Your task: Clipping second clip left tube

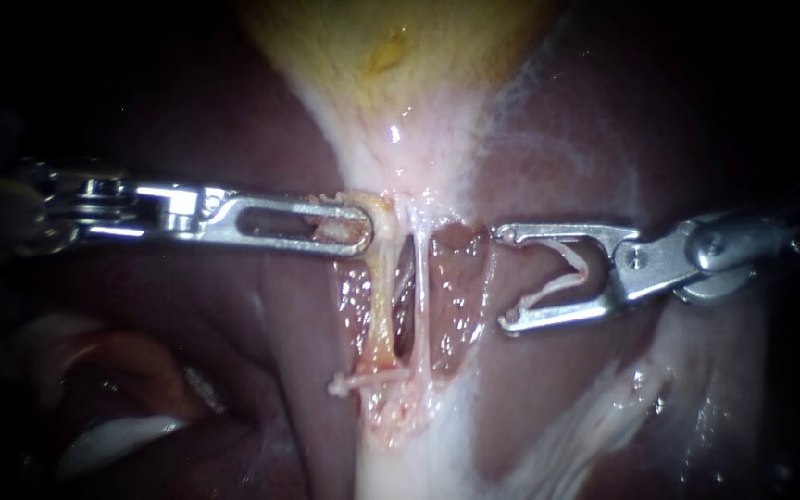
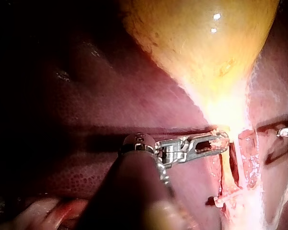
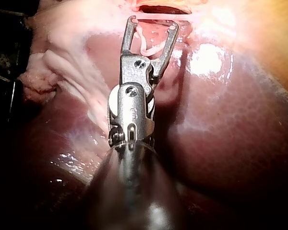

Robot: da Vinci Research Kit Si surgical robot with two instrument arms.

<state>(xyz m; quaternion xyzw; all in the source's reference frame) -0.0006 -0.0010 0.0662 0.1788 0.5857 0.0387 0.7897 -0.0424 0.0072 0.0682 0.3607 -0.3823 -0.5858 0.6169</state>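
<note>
Gallbladder occupies the upper centre of the endoscope view, yellow, narrowing downward into pale neck tissue. Liver surrounds it on both sides.

Two tubes run downward from the neck, side by side with a dark gap between them. The left tube is yellowish and the thicker of the two. The right tube is thin and white. A pale tube clip lies across the lower end of the left tube. The stretch of left tube above it is bare.

Left instrument: shaft enters from the left and lies level. Its windowed pincer is closed on the neck tissue at the top of the left tube, and tissue shows through the window near the tip.

Right instrument: shaft enters from the right. Its pincer stands wide, jaws spread in a V. It carries a loaded clip, which is open, with one leg against each jaw. The pincer tips point toward the tubes but sit over liver, beside the right tube and clear of it. The right tube lies between them and the left tube.
</note>
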